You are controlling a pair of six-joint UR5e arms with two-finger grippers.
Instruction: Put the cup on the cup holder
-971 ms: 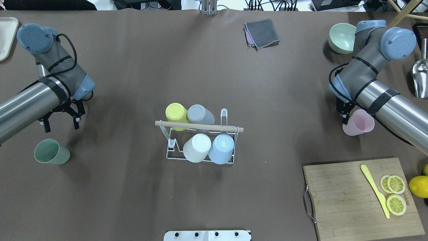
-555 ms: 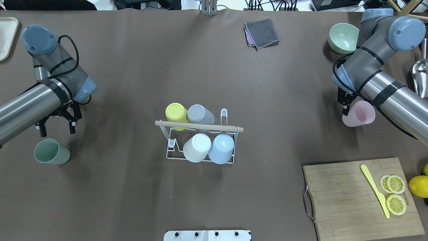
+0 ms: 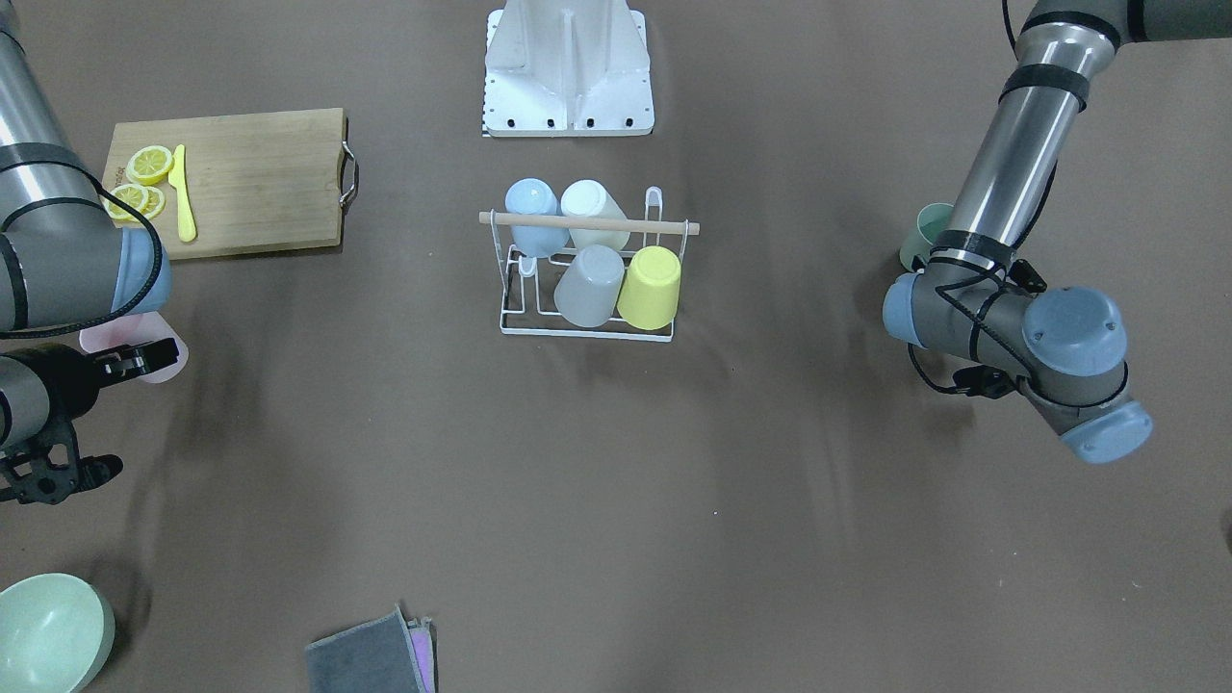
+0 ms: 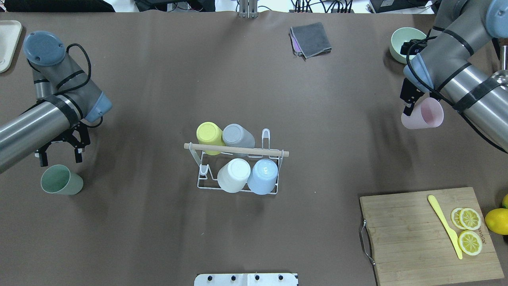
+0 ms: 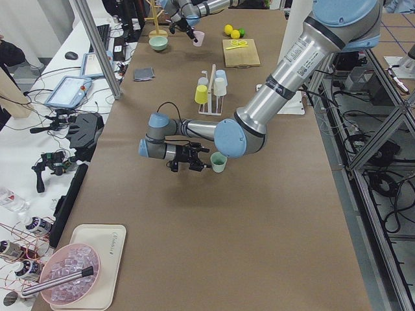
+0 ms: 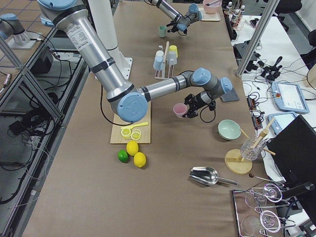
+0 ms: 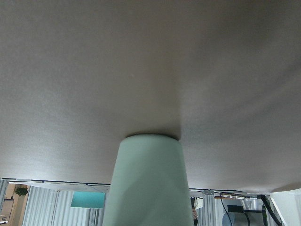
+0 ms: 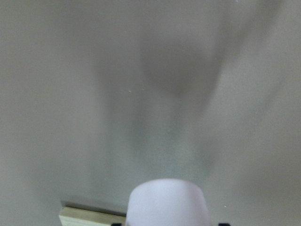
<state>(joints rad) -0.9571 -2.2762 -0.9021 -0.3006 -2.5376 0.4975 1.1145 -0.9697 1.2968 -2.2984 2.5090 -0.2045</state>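
The cup holder is a white wire rack with a wooden dowel, at the table's middle. It carries yellow, grey, white and blue cups upside down. My right gripper is shut on a pink cup and holds it tilted above the table at the right; the cup also shows in the right wrist view. My left gripper is open just beyond a green cup that stands upright on the table at the left. The green cup shows at the bottom of the left wrist view.
A wooden cutting board with lemon slices and a yellow knife lies at the near right, whole lemons beside it. A pale green bowl and a grey cloth lie at the far side. A tray sits far left.
My right gripper has lifted the pink cup and carried it toward the far side. My left gripper has moved nearer the green cup, still open.
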